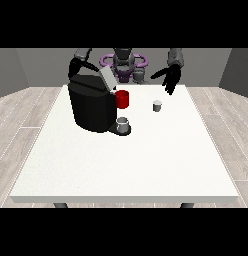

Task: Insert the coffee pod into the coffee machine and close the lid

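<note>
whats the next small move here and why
Probably lower the hand at the view's right toward the small white coffee pod. The pod sits untouched on the table, apart from the coffee machine, whose lid stands raised; that hand hovers open just behind it.

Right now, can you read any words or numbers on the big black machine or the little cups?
None: no words, numbers or signs show anywhere.
The big black coffee machine with its raised grey lid is plain.
The small white coffee pod, the red cup and the grey cup carry no labels.
</note>
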You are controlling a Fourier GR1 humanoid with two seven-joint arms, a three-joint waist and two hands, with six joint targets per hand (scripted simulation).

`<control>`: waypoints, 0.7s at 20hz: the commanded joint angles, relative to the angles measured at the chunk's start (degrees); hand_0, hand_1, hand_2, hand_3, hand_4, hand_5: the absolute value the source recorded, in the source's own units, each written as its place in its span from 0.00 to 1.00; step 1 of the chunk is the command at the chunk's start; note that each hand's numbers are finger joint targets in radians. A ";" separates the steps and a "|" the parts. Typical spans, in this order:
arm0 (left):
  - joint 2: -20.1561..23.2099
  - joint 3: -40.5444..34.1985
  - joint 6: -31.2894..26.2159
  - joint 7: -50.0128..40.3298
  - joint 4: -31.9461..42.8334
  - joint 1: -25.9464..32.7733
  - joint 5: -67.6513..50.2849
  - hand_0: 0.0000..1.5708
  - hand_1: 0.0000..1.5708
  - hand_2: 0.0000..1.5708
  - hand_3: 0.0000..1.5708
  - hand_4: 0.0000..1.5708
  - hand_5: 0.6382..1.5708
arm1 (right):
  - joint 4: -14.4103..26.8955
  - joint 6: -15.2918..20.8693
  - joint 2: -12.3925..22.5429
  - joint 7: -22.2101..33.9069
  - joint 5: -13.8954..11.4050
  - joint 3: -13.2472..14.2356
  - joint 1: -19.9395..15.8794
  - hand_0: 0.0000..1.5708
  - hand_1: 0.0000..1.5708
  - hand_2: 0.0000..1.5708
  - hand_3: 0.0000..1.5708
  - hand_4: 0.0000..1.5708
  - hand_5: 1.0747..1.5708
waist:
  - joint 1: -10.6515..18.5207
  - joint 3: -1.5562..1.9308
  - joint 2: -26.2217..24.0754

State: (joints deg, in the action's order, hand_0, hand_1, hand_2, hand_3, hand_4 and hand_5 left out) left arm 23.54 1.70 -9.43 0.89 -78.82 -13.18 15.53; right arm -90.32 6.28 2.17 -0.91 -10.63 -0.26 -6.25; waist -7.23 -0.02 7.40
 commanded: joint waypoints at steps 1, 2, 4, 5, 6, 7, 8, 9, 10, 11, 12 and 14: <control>4.12 -1.79 -2.18 2.38 7.44 -4.25 2.59 0.00 0.00 0.00 0.00 0.00 1.00 | -0.19 1.81 -1.99 -1.00 -1.73 -1.94 -1.34 0.00 0.00 0.00 0.00 0.00 1.00 | -1.32 0.00 3.47; 1.22 -0.56 0.50 0.14 10.30 -4.28 4.48 0.00 0.00 0.00 0.00 0.00 1.00 | -3.52 0.33 -2.08 1.89 -2.12 -5.64 1.27 0.00 0.00 0.00 0.00 0.00 1.00 | -4.46 -0.02 1.61; 3.73 -1.55 -2.56 3.21 13.54 -6.31 4.46 0.00 0.00 0.00 0.00 0.00 1.00 | -2.52 0.53 -1.67 4.09 -1.79 -4.00 -0.72 0.00 0.00 0.00 0.00 0.00 1.00 | -2.96 -0.02 2.75; 2.94 -1.40 -2.26 3.16 15.09 -7.82 5.12 0.00 0.00 0.00 0.00 0.00 1.00 | -1.50 1.38 -2.12 0.88 -0.25 -4.80 0.12 0.00 0.00 0.00 0.00 0.00 1.00 | -3.32 0.00 3.40; 4.45 -1.36 -3.33 3.07 14.38 -8.38 5.44 0.00 0.00 0.00 0.00 0.00 1.00 | 0.81 2.89 -2.13 0.87 1.33 -2.23 -3.22 0.00 0.00 0.00 0.00 0.00 1.00 | -1.32 0.01 5.37; 0.65 0.59 -0.52 2.55 16.60 -7.84 7.83 0.00 0.00 0.00 0.00 0.00 1.00 | 0.55 2.24 -2.14 0.56 -0.43 -2.69 -1.08 0.00 0.00 0.00 0.00 0.00 1.00 | -2.47 0.00 3.66; 2.53 -0.94 1.08 5.95 19.14 -9.94 8.85 0.00 0.00 0.00 0.00 0.00 1.00 | 0.11 3.51 -2.14 0.59 -2.41 -5.28 -1.52 0.00 0.00 0.00 0.00 0.00 1.00 | -3.06 -0.02 6.31; 2.34 0.35 0.05 4.20 18.58 -10.93 9.89 0.00 0.00 0.00 0.00 0.00 1.00 | 1.96 5.29 -2.15 2.69 -2.63 -2.89 -4.65 0.00 0.00 0.00 0.00 0.00 1.00 | -1.51 0.00 6.07; 0.92 1.71 -0.43 2.79 19.44 -9.45 11.08 0.00 0.00 0.00 0.00 0.00 1.00 | 2.43 2.84 -2.15 1.35 -1.33 -4.28 0.19 0.00 0.00 0.00 0.00 0.00 1.00 | -1.97 0.01 2.65; 0.66 1.59 0.90 3.94 21.06 -11.00 12.17 0.00 0.00 0.00 0.00 0.00 1.00 | 1.79 1.95 -0.66 5.93 -1.71 -2.61 -3.99 0.00 0.00 0.00 0.00 0.00 1.00 | -1.66 0.00 3.75; -0.63 1.49 1.29 4.68 22.64 -10.90 12.65 0.00 0.00 0.19 0.00 0.00 1.00 | 2.12 1.89 -0.67 7.49 -0.75 -1.50 -4.27 0.00 0.00 0.00 0.00 0.00 1.00 | -0.67 0.00 2.17; 1.94 -0.29 0.57 5.05 22.68 -15.77 12.59 0.17 0.17 0.37 0.16 0.00 1.00 | 5.96 2.12 -2.13 1.01 0.63 -2.41 -3.94 0.00 0.00 0.00 0.00 0.00 1.00 | -1.45 0.02 5.30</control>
State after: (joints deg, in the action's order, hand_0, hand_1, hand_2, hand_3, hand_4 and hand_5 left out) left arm 24.75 2.14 -8.60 5.55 -58.78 -24.28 26.43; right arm -87.56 8.54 0.60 1.64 -11.27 -2.84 -9.40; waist -8.70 -0.03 11.65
